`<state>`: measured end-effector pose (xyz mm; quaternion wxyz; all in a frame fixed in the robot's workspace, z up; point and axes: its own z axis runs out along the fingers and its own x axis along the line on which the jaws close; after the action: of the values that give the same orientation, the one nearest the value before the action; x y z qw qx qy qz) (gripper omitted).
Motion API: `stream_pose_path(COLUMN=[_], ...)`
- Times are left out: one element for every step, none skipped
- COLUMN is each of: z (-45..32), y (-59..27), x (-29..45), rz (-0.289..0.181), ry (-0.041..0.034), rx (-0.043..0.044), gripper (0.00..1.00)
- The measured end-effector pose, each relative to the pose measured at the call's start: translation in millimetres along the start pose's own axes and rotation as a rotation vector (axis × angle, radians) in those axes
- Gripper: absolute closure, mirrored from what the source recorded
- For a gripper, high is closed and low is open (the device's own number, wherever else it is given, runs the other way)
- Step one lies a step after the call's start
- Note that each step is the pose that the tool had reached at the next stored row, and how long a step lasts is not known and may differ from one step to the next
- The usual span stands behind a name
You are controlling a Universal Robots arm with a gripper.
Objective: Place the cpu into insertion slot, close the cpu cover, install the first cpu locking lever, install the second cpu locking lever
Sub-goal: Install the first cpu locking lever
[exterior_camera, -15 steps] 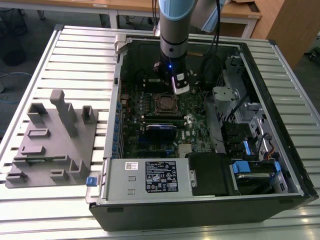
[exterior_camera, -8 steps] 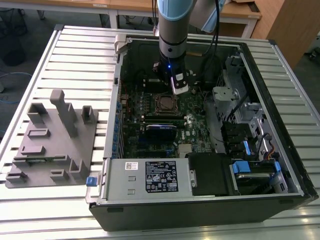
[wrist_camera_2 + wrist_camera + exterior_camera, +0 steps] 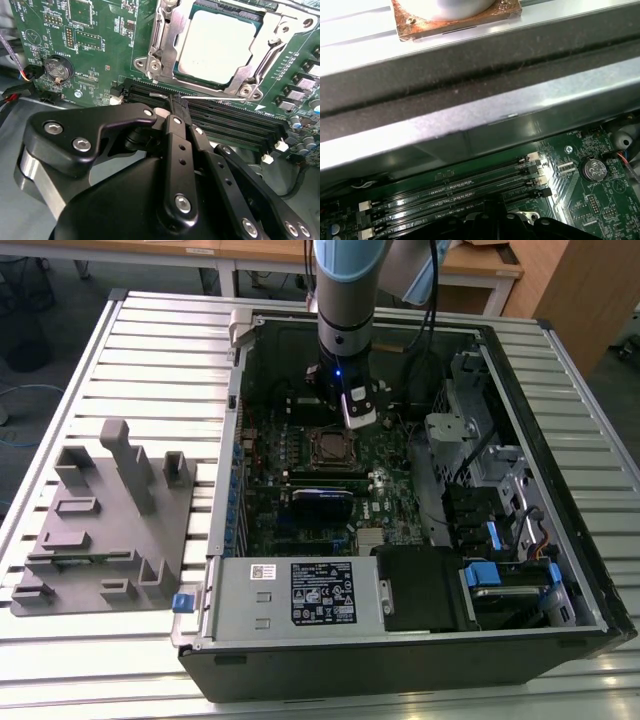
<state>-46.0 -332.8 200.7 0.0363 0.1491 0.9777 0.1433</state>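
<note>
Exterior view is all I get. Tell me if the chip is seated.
Observer: Yes. In the second wrist view the chip lies flat in its socket.
Operator: Report the cover.
Observer: The metal cover frame is down around the chip's edges.
Operator: Now the pincer.
Observer: The pincer, closed, has its tip at a thin metal rod running along the socket's side that faces the memory slots.

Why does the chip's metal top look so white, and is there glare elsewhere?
In the second wrist view, light glares off the cpu; in the first wrist view, the case's metal edge shines pale; the exterior view looks evenly lit.
</note>
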Motion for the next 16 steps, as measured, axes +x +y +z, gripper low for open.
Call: stream_pose_path(z=[0.0,0.0,0.0,0.0,0.0,0.3,0.7,1.1,1.5,1.9,2.3,2.6,2.8,2.9,2.9,3.1], y=[0.0,0.0,0.0,0.1,0.1,0.0,-0.1,-0.2,-0.4,-0.5,-0.6,-0.8,-0.8,-0.9,-0.9,-0.9], x=[0.0,0.0,0.0,0.0,0.0,0.0,0.0,0.0,0.1,0.1,0.1,0.1,0.1,0.1,0.1,0.1], rz=[0.000,0.000,0.000,0.000,0.000,0.000,0.000,0.000,0.000,0.000,0.000,-0.001,0.000,0.000,0.000,0.000], ry=[0.0001,0.0001,0.0001,0.0001,0.0001,0.0001,0.0000,-0.0003,-0.0007,-0.0010,-0.0012,-0.0012,-0.0013,-0.0013,-0.0013,-0.0014], rx=[0.0001,0.0001,0.0002,0.0002,0.0002,0.0001,0.0001,0.0007,0.0020,0.0030,0.0035,0.0037,0.0040,0.0043,0.0044,0.0043], gripper=[0.90,0.90,0.90,0.90,0.90,0.90,0.90,0.90,0.90,0.90,0.90,0.90,0.90,0.90,0.90,0.90])
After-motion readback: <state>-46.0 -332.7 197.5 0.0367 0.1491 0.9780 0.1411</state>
